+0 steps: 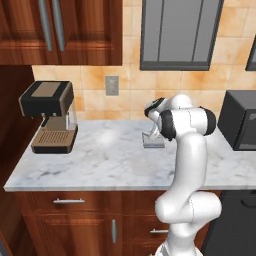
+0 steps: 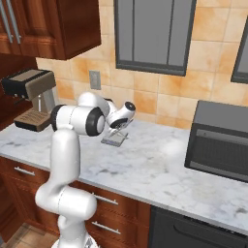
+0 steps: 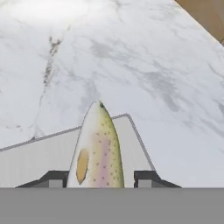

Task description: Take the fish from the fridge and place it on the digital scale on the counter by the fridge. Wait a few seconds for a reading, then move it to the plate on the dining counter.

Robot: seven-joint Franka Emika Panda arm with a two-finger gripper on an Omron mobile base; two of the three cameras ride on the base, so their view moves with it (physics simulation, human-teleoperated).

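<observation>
The fish (image 3: pixel 98 148), tan and silvery with dark speckles, lies on the digital scale (image 3: pixel 39 153), a thin flat light-grey square on the marble counter. Its head points away from the hand. My gripper (image 3: pixel 101 177) straddles the fish's body behind the head, one dark fingertip (image 3: pixel 146 177) on each side, with a narrow gap showing on the right. The jaws stand open. From the base, the scale (image 1: pixel 152 141) (image 2: pixel 114 140) sits under the bent-down hand, and the gripper (image 1: pixel 151 131) (image 2: pixel 118 131) hovers just over it. The fridge and the plate are out of view.
A black-and-brown coffee machine (image 1: pixel 50 120) (image 2: pixel 31 97) stands at the counter's left end. A dark microwave (image 1: pixel 242 120) (image 2: pixel 220 140) sits at the right. Wood cabinets (image 1: pixel 60 30) hang above, with a tiled wall and an outlet (image 1: pixel 112 85) behind the scale.
</observation>
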